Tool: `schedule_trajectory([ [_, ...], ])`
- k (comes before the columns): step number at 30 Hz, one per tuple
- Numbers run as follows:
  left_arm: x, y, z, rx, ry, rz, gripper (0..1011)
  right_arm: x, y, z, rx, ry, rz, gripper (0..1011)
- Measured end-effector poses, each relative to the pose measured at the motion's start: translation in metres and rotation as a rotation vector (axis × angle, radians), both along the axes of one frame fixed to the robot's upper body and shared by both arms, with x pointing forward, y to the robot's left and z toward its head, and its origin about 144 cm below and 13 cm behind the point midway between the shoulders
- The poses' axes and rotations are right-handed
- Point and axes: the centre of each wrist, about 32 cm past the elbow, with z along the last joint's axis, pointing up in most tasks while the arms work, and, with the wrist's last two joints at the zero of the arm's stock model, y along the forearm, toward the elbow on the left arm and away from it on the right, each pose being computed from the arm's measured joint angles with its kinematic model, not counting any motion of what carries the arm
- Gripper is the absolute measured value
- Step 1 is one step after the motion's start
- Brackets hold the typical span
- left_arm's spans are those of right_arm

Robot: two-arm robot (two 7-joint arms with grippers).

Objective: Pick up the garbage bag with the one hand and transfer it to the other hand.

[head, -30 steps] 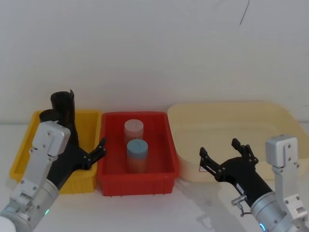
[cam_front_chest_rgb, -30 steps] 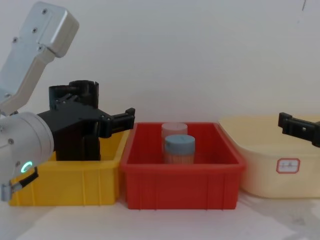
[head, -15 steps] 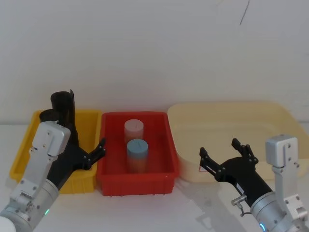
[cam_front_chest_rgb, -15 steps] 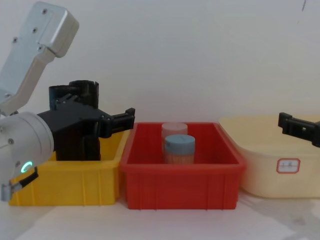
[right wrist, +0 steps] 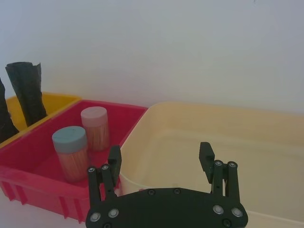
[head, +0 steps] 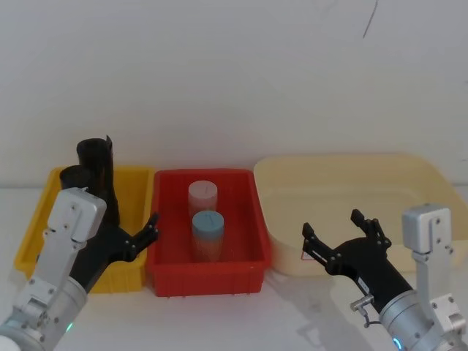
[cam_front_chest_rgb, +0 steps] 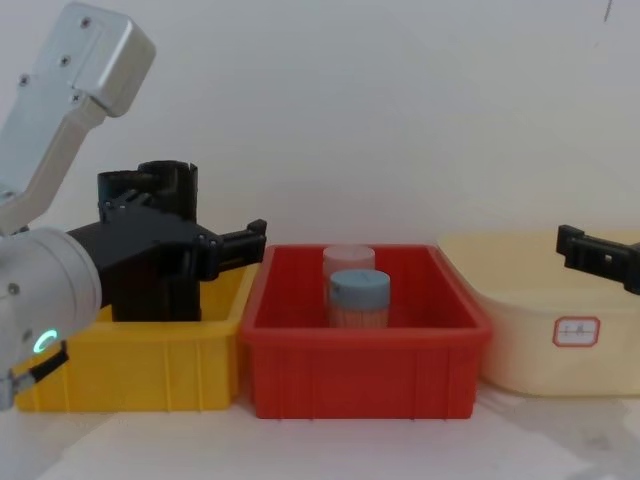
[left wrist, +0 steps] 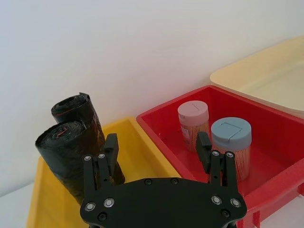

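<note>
Left wrist view: garbage bag [left wrist: 80, 116] stands just beyond the spread, empty left hand [left wrist: 157, 144]; right hand [head: 331, 224] likewise.

second roll [left wrist: 61, 156] just beside garbage bag [left wrist: 78, 111]

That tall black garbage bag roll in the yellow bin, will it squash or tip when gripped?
The garbage bag looks like wrinkled rolled film, so it probably gives slightly. Tall and narrow above the yellow bin wall, it may tip if nudged.
</note>
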Motion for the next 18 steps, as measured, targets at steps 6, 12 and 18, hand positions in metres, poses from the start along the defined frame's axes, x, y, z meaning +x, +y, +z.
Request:
schedule_trajectory([
  [6,-0.01,0.0,0.0,0.005,-0.003,0.021,1000,0.0,0.0,0.0,0.0,0.0,0.0,1000],
  [12,-0.021,0.001,-0.001,0.002,-0.008,0.051,1000,0.0,0.0,0.0,0.0,0.0,0.0,1000],
  [18,-0.035,0.005,-0.002,-0.012,-0.012,0.102,1000,0.0,0.0,0.0,0.0,0.0,0.0,1000],
])
